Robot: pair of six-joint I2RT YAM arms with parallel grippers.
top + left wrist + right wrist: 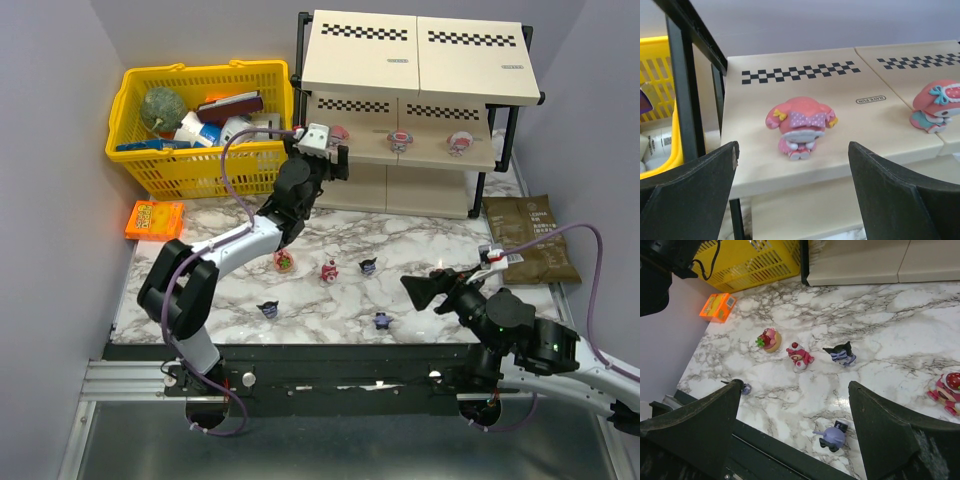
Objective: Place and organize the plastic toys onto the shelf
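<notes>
- Three small plastic figurines stand well apart along the middle board of the three-tier shelf [420,60], which has black posts and beige checker-edged boards. A pink hooded figurine with a dotted bow [799,125] is at the left end. A pink figurine with a blue bow [936,106] is to its right, and a third shelf figurine [461,143] is further right.
- The dotted-bow figurine sits upright, its long axis vertical; I cannot tell which way it faces. The blue-bow one leans a little, its white face turned toward the right of the left wrist view.
- The left fingers [695,190] are spread wide and hold nothing. They sit just off the board's front edge, apart from the dotted-bow figurine.
- Six more figurines are on the marble-patterned bench [880,315].
  - A red-pink round figurine with a green leaf [769,339], a pink-and-white figurine [799,356] and a black pointed-eared figurine [841,353] form a loose row. The black one is upright, ears up.
  - A purple figurine [832,436] is nearer the bench's front edge.
  - A partly hidden figurine [745,388] is at the left.
  - A pink figurine with a red dotted cap [946,385] is at the right.
- The right fingers [890,435] are parted wide and empty above the bench.
- The yellow plastic mesh basket [200,170], just left of the shelf, holds a grey-green round item [160,108], a dark red flat box [232,105] and white bottles [215,130].
- An orange box [154,218] lies flat on the bench in front of the basket.
</notes>
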